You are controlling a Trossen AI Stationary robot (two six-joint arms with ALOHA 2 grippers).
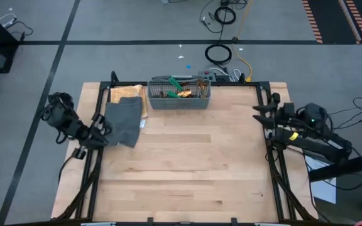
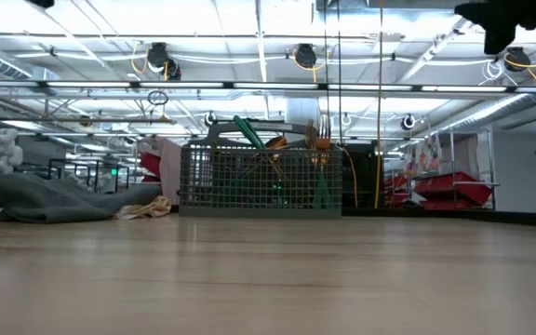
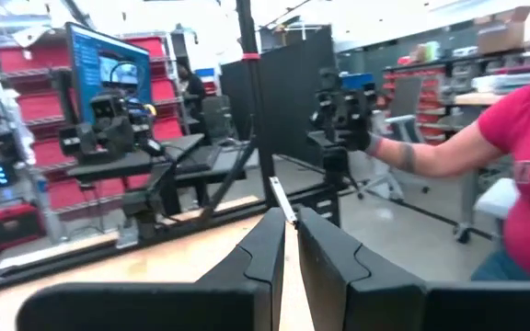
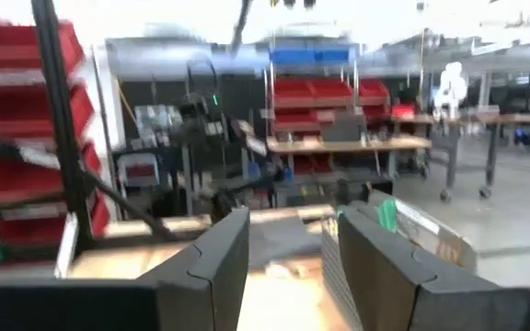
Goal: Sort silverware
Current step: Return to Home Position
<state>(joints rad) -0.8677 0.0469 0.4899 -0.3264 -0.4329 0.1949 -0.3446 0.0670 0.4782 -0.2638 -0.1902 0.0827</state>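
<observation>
The silverware (image 1: 180, 86), gold heads and green handles, stands and lies in the grey mesh basket (image 1: 179, 103) at the table's far middle; in the low view several handles (image 2: 277, 149) stick up above the basket's wall (image 2: 261, 186). My left gripper (image 1: 104, 130) hangs raised at the table's left edge beside a grey folded cloth (image 1: 123, 119), fingers (image 3: 274, 248) nearly together with nothing between them. My right gripper (image 1: 259, 113) hangs raised at the right edge, pointing level across the table, open (image 4: 288, 239) and empty.
The grey cloth (image 2: 45, 197) lies flat at the far left, partly over a tan cloth (image 1: 127, 92). Black frame posts (image 1: 113, 78) stand at the table's corners. Bare wood (image 1: 187, 163) fills the middle and near side. A person in a red shirt (image 3: 523, 138) is at the table's near right side.
</observation>
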